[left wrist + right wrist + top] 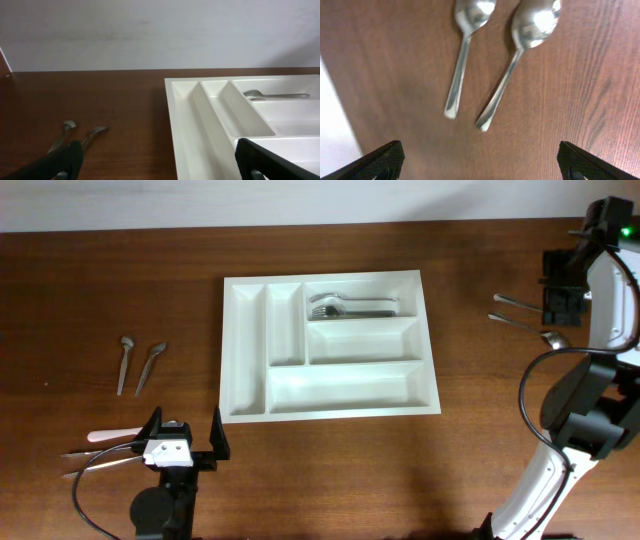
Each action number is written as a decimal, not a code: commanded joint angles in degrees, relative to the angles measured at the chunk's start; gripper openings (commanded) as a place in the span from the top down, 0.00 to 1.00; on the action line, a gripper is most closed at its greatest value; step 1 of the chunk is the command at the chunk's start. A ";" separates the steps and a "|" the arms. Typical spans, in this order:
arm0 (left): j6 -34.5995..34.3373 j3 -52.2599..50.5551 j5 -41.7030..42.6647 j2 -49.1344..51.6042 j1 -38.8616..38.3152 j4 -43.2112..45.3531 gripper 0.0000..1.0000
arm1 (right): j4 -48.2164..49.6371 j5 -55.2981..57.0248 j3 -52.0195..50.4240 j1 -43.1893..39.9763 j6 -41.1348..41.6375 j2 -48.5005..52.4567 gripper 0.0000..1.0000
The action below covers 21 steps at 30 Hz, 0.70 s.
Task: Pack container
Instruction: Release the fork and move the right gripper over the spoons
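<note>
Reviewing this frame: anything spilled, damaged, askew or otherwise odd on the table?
Nothing stands out. The container lies flat and looks intact, with forks lying tidily inside one compartment. The left spoons and the right spoons simply lie loose outside it, not yet packed.

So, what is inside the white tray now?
Only the top long compartment of the tray holds something: a small pile of metal cutlery. The other four compartments look empty. The pieces overlap, so their exact number cannot be seen.
</note>
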 commanded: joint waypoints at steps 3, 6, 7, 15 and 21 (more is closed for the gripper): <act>0.87 -0.42 0.63 -0.55 0.35 0.09 0.01 | -0.07 3.78 0.00 -0.59 3.61 3.72 0.01; 0.87 -0.42 0.63 -0.55 0.33 0.09 0.01 | -0.33 2.10 0.00 -0.92 4.17 4.79 0.01; 0.85 -0.42 0.63 -0.55 0.33 0.11 0.01 | -0.31 2.10 0.00 -0.92 4.20 5.38 0.01; 0.87 -0.42 0.63 -0.55 0.33 0.09 0.01 | -0.94 0.66 0.00 -1.53 4.20 8.44 0.00; 0.87 -0.42 0.63 -0.55 0.35 0.11 0.01 | -0.90 -1.57 0.00 -3.61 4.15 9.46 0.01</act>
